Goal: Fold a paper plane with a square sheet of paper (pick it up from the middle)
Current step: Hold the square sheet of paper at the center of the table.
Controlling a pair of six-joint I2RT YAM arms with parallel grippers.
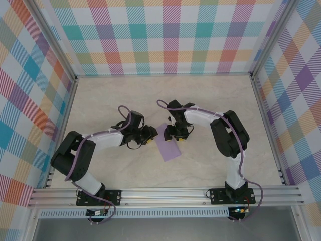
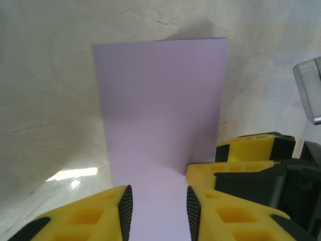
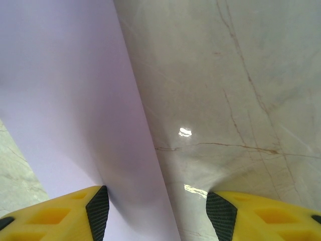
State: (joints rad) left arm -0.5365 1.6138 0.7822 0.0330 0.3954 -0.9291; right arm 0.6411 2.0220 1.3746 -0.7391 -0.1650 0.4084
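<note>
The lavender sheet of paper point(image 1: 169, 146) lies on the marble table between both arms and looks like a narrow rectangle from above. My left gripper point(image 1: 151, 134) is at its left edge. In the left wrist view the paper point(image 2: 160, 100) runs between the pads of my left gripper point(image 2: 159, 206), which stand apart without pinching it. My right gripper point(image 1: 175, 134) hangs over the sheet's upper end. The right wrist view shows my right gripper point(image 3: 158, 213) open wide, straddling the paper's long edge point(image 3: 65, 90), its left pad over the paper. Its yellow fingers point(image 2: 235, 170) sit close beside my left jaws.
The marble tabletop point(image 1: 220, 100) is walled by checked panels point(image 1: 160, 40) at the back and sides. An aluminium rail point(image 1: 165, 193) carrying both arm bases runs along the near edge. Purple cables loop over both arms.
</note>
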